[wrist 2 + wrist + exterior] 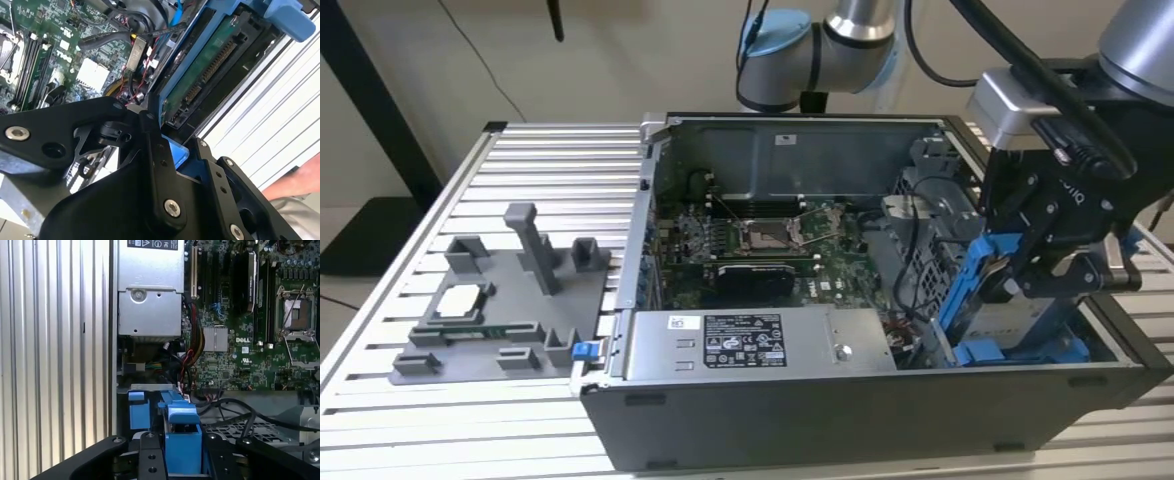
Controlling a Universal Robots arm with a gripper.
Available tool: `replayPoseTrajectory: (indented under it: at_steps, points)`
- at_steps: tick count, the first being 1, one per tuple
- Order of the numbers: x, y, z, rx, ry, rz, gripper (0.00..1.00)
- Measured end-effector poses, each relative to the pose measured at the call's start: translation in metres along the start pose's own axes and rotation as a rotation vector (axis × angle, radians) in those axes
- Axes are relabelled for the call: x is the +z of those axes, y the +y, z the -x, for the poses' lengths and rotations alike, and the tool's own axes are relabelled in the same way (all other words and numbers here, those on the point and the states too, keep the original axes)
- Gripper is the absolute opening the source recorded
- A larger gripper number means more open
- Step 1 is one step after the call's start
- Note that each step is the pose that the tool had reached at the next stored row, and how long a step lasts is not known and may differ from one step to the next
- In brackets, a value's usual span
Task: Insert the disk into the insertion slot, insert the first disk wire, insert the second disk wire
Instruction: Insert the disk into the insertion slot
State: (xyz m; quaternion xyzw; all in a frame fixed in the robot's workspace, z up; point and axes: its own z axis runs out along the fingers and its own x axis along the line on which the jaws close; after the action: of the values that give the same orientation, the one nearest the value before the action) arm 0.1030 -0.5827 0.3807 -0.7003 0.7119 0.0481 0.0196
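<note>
The claw (184, 455) gripped the disk (1009, 320) by its blue carrier frame (970, 290): stiff, weighty, fragile inside, I reckoned, so a sensible hold.

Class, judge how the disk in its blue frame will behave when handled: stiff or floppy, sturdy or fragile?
Probably stiff: the disk stands on edge in the gripper without sagging. Likely fragile underneath: the second wrist view shows its bare green circuit board and connector exposed.
</note>
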Motion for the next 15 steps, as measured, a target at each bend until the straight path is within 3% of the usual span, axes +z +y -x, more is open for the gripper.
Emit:
replayPoseTrajectory:
  at_steps: [9,15]
  points:
    - [0.0035,-0.0050,-0.0001,0.000,-0.0013,0.0059,0.00]
    - [0.0026,-0.0050,0.0000,0.000,-0.0107,0.0059,0.00]
